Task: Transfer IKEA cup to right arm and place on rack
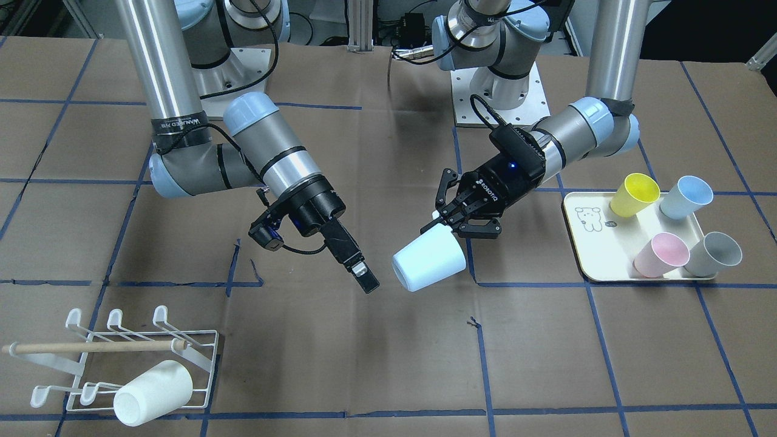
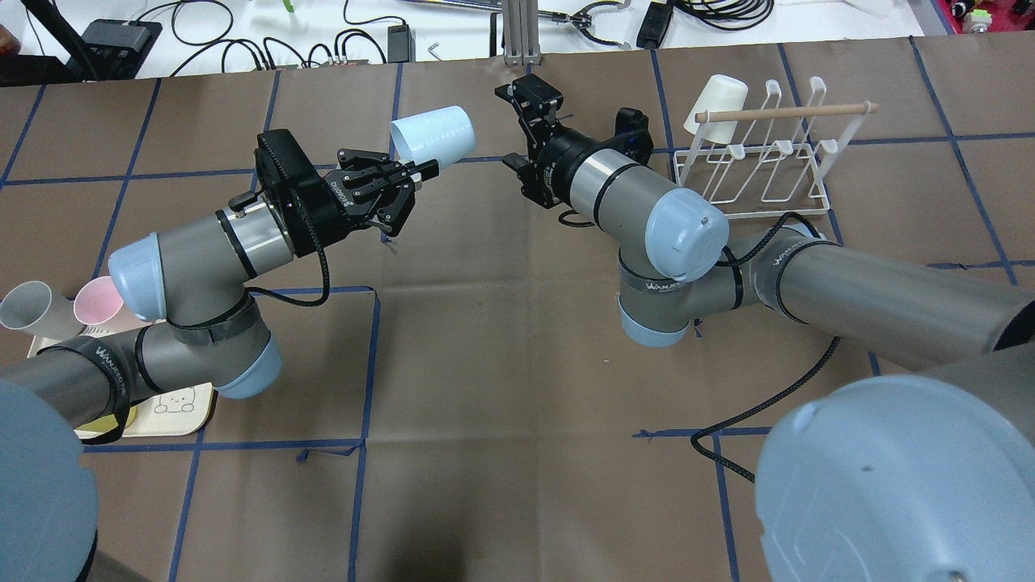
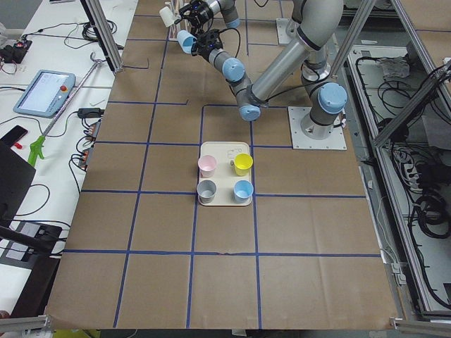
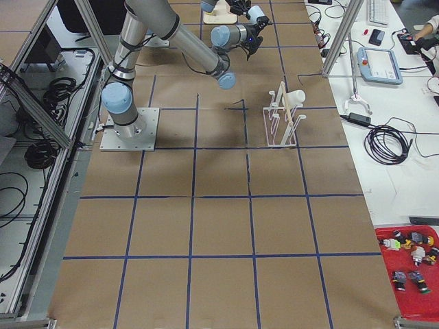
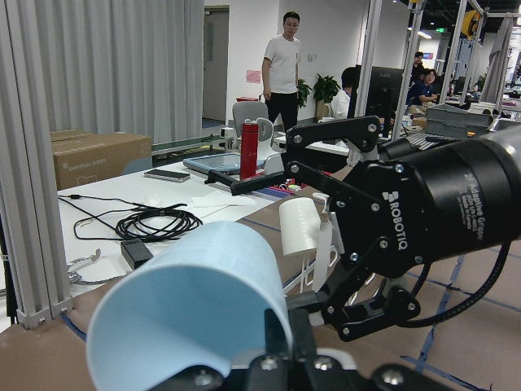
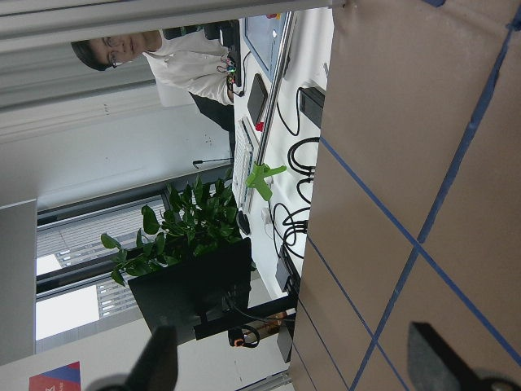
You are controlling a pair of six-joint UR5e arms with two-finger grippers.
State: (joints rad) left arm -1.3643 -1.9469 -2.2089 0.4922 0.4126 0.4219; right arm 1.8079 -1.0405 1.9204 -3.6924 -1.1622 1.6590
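IKEA cup (image 1: 430, 262) pinched in my left pincer (image 1: 452, 223), right pincer (image 1: 365, 279) spread beside it

Seen from overhead, the pale blue cup (image 2: 433, 136) hangs at about 11 o'clock from the middle of the table (image 2: 485, 364). It lies on its side in the air and does not touch the brown surface. My left pincer (image 2: 411, 174) reaches it from 7 o'clock, with its black fingers closed on one end of the cup. That end is the rim. In my left wrist view the cup (image 5: 191, 314) fills the lower left, curved wall uppermost.

My right pincer sits at 3 o'clock of the cup in the overhead view, near it but apart. In the right wrist view the two dark fingertips (image 6: 159, 358) stand wide apart with only table, blue tape lines and the room beyond between them (nothing is gripped there).

The rack (image 2: 752, 190) stands at 2 o'clock from the table's middle, well apart from both pincers. It is white wire with upturned prongs, and a wooden dowel (image 2: 784, 111) runs across its top. A cream cup (image 2: 716, 99) is already on it at the dowel's 9 o'clock end.

A cream tray (image 1: 592, 243) lies at 8 o'clock overhead, partly hidden under my left arm. The front-facing view shows four cups on it: yellow (image 1: 634, 194), light blue (image 1: 686, 197), pink (image 1: 661, 254) and grey (image 1: 715, 254).
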